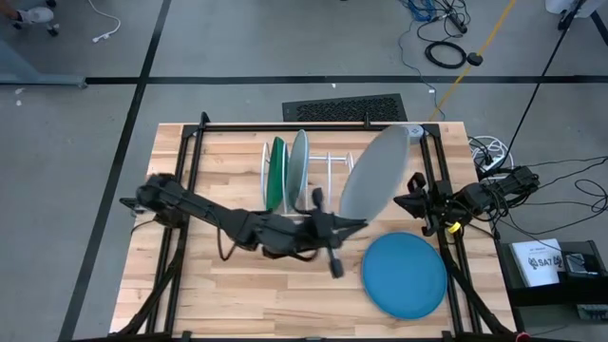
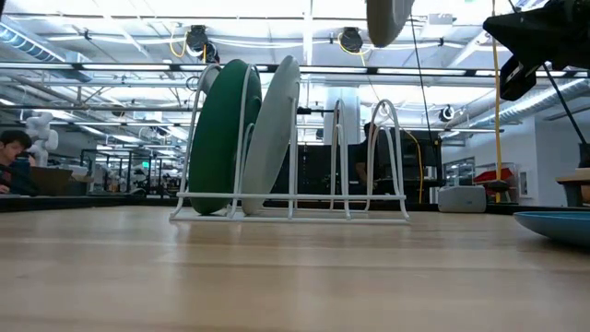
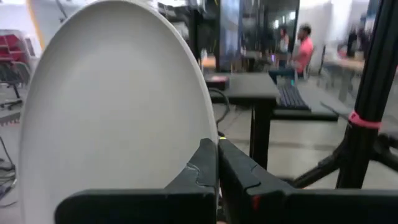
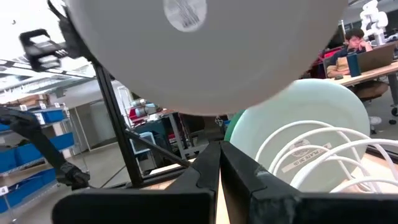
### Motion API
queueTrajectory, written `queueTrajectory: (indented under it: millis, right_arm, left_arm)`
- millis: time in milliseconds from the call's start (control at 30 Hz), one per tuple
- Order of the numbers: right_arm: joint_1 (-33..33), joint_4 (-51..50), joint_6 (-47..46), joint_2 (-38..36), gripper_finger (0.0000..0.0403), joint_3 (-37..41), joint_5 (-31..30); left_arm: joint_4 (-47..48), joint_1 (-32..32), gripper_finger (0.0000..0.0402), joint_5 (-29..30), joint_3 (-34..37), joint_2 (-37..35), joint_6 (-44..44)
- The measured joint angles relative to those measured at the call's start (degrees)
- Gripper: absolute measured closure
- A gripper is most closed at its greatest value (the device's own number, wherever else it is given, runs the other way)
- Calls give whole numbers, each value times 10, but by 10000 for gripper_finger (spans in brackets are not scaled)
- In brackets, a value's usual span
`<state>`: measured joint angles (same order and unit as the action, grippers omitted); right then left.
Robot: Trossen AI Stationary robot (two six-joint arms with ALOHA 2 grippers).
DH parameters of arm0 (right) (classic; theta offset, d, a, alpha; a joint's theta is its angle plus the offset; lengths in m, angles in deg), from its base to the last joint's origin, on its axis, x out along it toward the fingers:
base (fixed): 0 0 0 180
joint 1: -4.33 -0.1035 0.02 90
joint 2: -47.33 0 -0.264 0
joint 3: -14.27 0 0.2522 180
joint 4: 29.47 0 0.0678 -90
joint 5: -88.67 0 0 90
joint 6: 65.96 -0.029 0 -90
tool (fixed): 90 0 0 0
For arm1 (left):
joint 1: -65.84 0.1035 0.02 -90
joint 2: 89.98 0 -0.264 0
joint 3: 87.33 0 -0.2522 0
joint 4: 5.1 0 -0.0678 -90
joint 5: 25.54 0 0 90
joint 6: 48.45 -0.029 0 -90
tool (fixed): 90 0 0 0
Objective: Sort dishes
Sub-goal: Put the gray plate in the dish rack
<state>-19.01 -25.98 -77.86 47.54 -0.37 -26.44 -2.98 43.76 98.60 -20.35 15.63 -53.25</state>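
Note:
The grey plate [image 1: 375,176] is up in the air over the rack's right end, tilted on edge; my left gripper [image 1: 359,224] is shut on its near rim. My right gripper [image 1: 410,202] is shut just right of the plate, and its wrist view shows the plate's underside [image 4: 205,56] above the shut fingers with a gap between. The dark green plate [image 1: 275,171] and the pale light blue plate [image 1: 297,166] stand on edge in the white wire rack's left slots [image 2: 221,138]. The medium blue plate [image 1: 404,274] lies flat on the table's near right part. My left gripper pinches the grey plate's rim [image 3: 208,134] at its near lower edge between its two fingers, coming level from the table's left. The plate is lifted clear and stands tilted above the fingers, its top leaning toward the far right.
The white wire rack [image 1: 328,176] has free slots on its right half. A black frame [image 1: 190,161] runs along the table's left, far and right edges. Bare wood lies near the left arm. People sit in the room beyond the table.

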Motion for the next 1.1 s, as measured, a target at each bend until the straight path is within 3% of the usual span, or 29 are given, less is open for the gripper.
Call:
queueTrajectory:
  millis: [167,367,667,1100]
  right_arm:
    - [0,2,1,0,394,0,-3]
    - [0,8,5,0,394,0,-3]
    - [0,9,5,0,394,0,-3]
    - [0,8,6,0,394,0,-3]
  left_arm:
    - [-224,13,401,10,209,-80,25]
    - [-425,17,401,67,352,-96,30]
    - [-502,43,401,36,386,-70,76]
    - [-473,85,401,34,385,-36,135]
